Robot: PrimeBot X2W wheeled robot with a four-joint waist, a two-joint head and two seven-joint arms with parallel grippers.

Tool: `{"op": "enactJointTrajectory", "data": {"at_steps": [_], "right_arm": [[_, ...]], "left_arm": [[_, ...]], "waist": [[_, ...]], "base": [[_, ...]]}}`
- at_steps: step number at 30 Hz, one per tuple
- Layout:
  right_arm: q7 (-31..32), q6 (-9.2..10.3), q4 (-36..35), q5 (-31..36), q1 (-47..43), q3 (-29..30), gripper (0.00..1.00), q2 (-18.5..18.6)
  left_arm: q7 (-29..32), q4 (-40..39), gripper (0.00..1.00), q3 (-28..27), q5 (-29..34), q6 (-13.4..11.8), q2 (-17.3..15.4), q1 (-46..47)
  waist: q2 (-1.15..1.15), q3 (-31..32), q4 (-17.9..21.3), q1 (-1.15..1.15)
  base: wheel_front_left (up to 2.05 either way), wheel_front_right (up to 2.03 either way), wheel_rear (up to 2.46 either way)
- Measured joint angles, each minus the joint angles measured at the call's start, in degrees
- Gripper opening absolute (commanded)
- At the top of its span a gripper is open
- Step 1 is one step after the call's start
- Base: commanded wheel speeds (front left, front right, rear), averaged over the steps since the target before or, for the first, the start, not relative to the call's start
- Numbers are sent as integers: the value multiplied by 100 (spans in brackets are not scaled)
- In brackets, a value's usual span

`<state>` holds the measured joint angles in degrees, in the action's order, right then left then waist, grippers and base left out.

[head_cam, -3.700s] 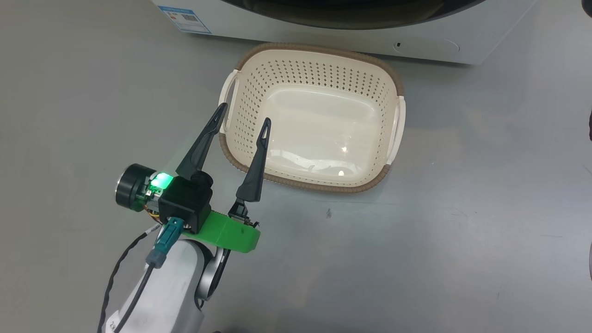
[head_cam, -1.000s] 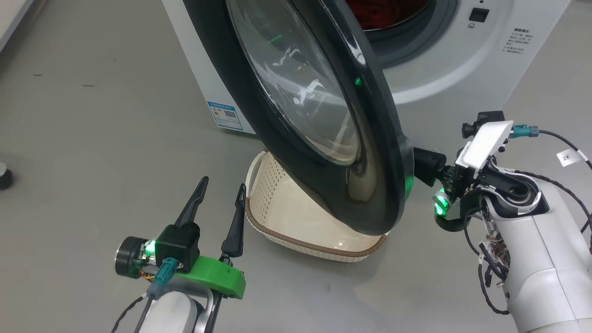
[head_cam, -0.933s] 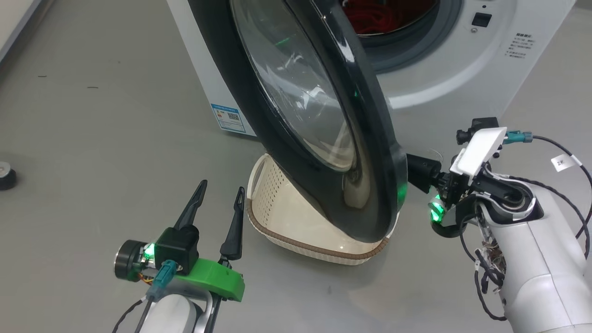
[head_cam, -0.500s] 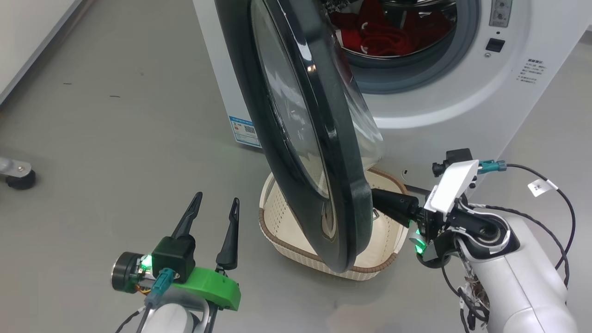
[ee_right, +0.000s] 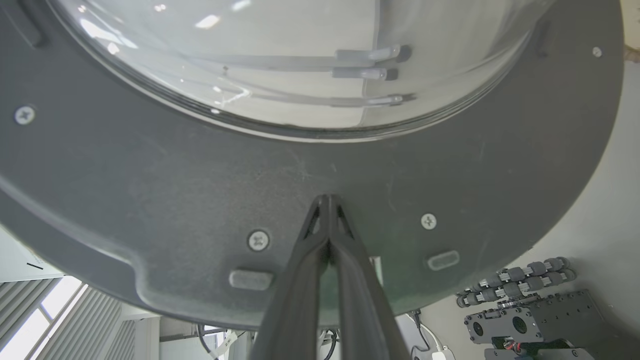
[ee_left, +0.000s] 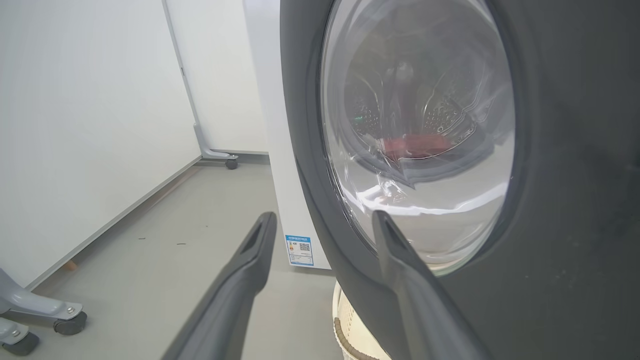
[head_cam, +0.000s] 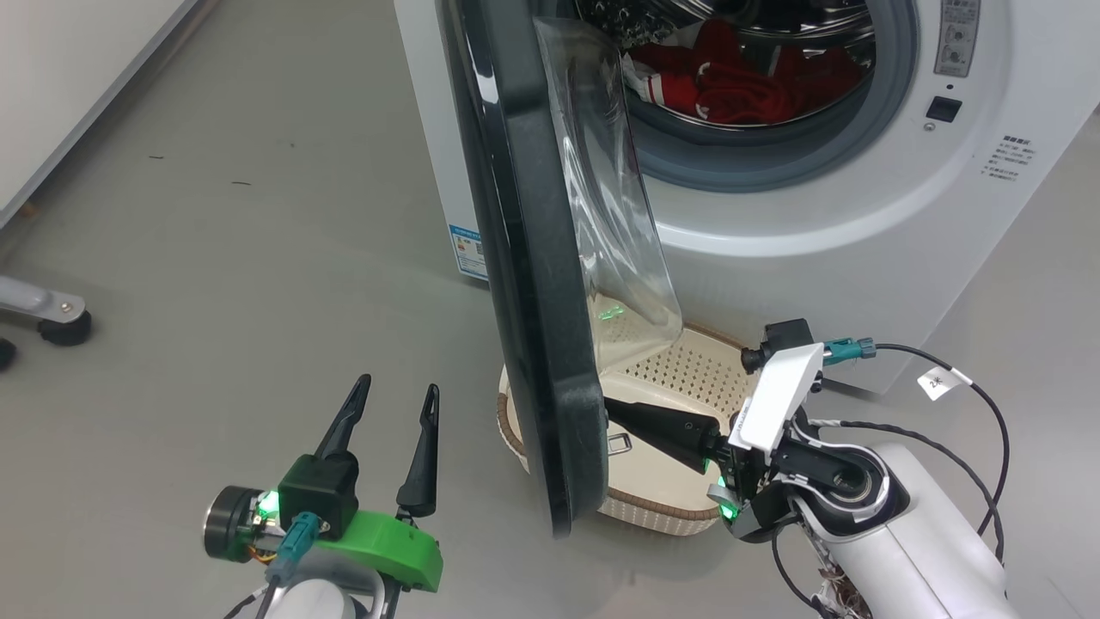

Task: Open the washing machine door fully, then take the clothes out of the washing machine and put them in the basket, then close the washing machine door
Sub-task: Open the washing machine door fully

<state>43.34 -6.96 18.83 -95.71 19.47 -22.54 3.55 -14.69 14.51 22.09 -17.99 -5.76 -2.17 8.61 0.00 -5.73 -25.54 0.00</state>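
the opening step is in hand: the washing machine door [head_cam: 533,301] stands roughly square to the washing machine [head_cam: 816,232], not yet fully open. the right gripper [ee_right: 327,199], fingers pressed together, reaches low over the basket [head_cam: 662,505], tips on the door's inner face; a further outward push looks needed. the left gripper [head_cam: 397,383] hovers spread, empty, beside the door's outer face. red clothes [head_cam: 739,86] lie in the drum.

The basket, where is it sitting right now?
In the head view, the basket sits on the floor at the foot of the washing machine, lower centre, its left part hidden behind the open washing machine door.
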Motion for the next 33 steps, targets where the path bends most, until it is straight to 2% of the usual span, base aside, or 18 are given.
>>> {"op": "enactJointTrajectory", "data": {"at_steps": [12,22,25,33], "right_arm": [[-445,0,-178,-120,-65,-501,0,12],[-812,0,-257,-300,-122,-579,0,1],[-975,0,-328,-349,-132,-465,0,-3],[-1646,0,-587,-357,-393,277,0,-4]], "left_arm": [[0,-14,100,-40,2,0,0,-40],[0,-46,100,-175,2,-1,-4,-74],[0,-57,100,-192,2,-1,-2,-88],[0,-80,100,-268,12,-9,-3,-101]], "waist": [[0,10,-105,0],[0,-4,-48,0],[0,-22,11,0],[0,-55,186,0]], "base": [[0,0,0],[0,0,0],[0,0,0],[0,0,0]]}}
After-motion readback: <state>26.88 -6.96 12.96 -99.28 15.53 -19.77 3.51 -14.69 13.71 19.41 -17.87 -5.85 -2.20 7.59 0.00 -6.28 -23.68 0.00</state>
